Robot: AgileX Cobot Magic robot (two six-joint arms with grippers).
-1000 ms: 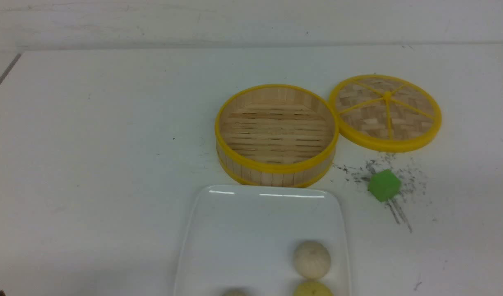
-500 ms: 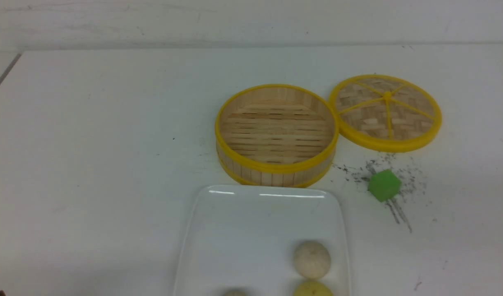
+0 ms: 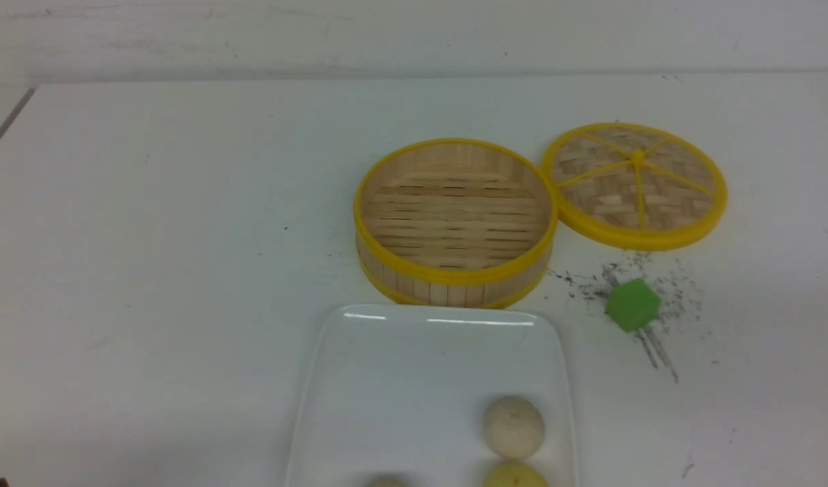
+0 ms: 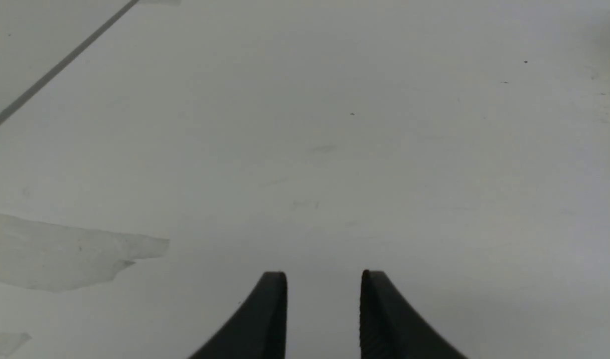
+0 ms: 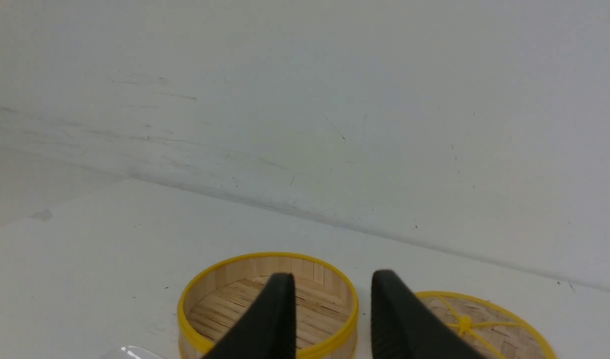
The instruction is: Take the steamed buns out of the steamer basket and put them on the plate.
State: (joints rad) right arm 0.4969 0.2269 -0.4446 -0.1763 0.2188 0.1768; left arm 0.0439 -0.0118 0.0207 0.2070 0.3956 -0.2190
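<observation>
Buns (image 3: 513,427) — two off-white, one pale yellow — sit on the plate, two at its right side and one left of its middle; both grippers (image 4: 324,279) (image 5: 333,280) parted, grasping nothing.

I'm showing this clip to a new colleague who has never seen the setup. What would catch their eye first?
Probably the yellow-rimmed steamer basket at the table's centre, open and with nothing in it, its woven lid lying flat to its right. Next, the white plate just in front of it, with the steamed buns spread over its right side and left of its middle. A bright green cube sits among dark specks right of the plate.
</observation>
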